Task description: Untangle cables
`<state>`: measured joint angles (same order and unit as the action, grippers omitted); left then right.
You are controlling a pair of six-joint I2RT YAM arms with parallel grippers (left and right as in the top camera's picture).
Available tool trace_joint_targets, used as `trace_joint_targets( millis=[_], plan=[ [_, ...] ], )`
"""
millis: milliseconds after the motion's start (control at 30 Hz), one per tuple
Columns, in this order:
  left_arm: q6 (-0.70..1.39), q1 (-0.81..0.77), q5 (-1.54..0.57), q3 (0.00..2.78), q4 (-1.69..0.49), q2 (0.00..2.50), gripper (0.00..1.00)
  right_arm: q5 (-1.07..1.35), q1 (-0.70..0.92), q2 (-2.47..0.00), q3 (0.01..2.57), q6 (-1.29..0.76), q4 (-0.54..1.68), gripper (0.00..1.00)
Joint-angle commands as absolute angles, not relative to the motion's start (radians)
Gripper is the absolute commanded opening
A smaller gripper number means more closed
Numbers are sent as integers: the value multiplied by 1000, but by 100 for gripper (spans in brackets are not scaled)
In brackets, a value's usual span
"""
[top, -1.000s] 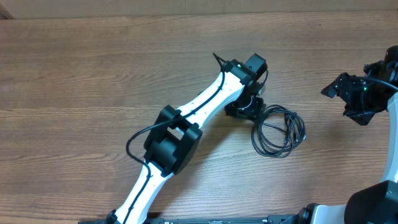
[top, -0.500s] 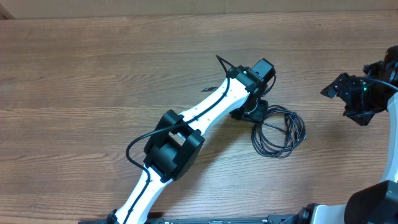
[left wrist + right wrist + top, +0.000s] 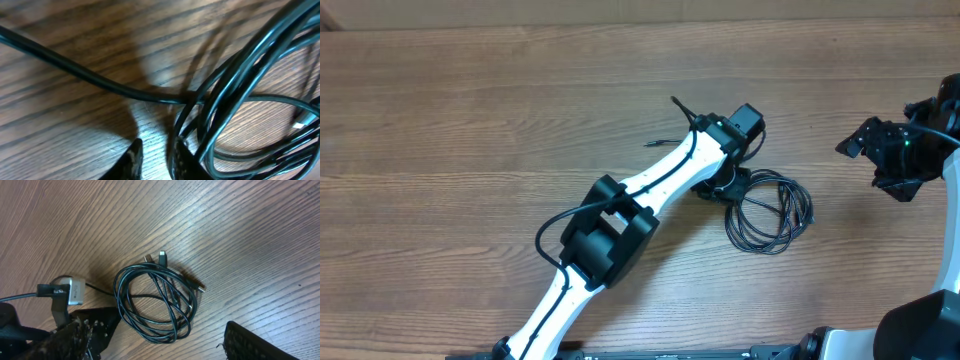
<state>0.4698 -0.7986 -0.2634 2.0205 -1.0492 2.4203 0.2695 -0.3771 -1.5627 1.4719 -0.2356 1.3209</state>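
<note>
Brown wooden tabletop [image 3: 470, 100] fills the view. From the lower left, the white left arm [image 3: 665, 168] reaches to the middle. Its claw [image 3: 156, 156] sits low with its fingers only a little apart, right beside the black cables [image 3: 768, 212]. They lie in one tangled coil. Far right, the right claw [image 3: 876, 160] is spread wide.

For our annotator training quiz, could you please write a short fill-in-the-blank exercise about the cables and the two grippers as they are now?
1. The coiled cables are all ___ in colour.
2. Of the left gripper and the right gripper, the one down at the coil's edge is the ___.
3. The right gripper, off to the side, holds ___.
4. The table has a surface of ___.

Missing words: black; left; nothing; wood.
</note>
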Motion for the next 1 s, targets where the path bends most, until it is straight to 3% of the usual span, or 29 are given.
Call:
trace_joint_targets(
  millis=[0, 67, 167, 467, 967],
  plan=[
    [463, -801, -259, 2019, -1048, 2433, 32, 263, -375, -1552, 1486, -230, 1318, 85],
    [448, -788, -258, 2034, -1072, 2429, 42, 263, -375, -1552, 1486, -230, 1315, 85],
    [421, -763, -258, 2072, -1126, 2415, 48, 263, -375, -1552, 1486, -230, 1312, 85],
    [297, -776, -339, 2085, -1142, 2395, 47, 263, -375, -1552, 1486, -230, 1319, 85],
    [298, -813, -320, 2040, -1034, 2395, 43, 263, -375, -1552, 1485, -229, 1317, 85]
  ],
)
